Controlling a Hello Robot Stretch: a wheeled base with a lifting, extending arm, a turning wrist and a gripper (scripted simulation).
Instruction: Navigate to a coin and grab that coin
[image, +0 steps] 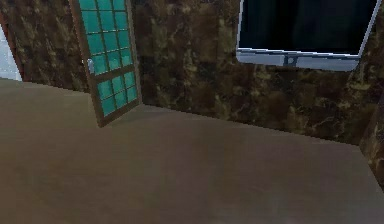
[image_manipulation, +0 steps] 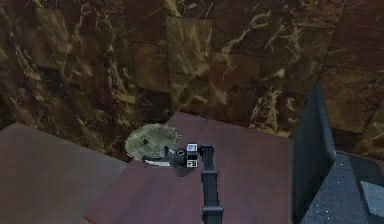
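A round greenish disc, perhaps the coin, is noted beside the fingers, toward the arm side view's left; hold indeterminable.

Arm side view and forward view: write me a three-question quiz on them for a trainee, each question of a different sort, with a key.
1. True or false: in the forward view, the door has teal glass panes.
2. In the arm side view, the round greenish thing lies on: A) bare floor; B) the reddish-brown tabletop; C) a windowsill.
3. Short answer: can you tell whether the claw holds anything?

Key
1. True.
2. B.
3. No: the round greenish thing lies on the tabletop right at the claw's far end, so it cannot be told.
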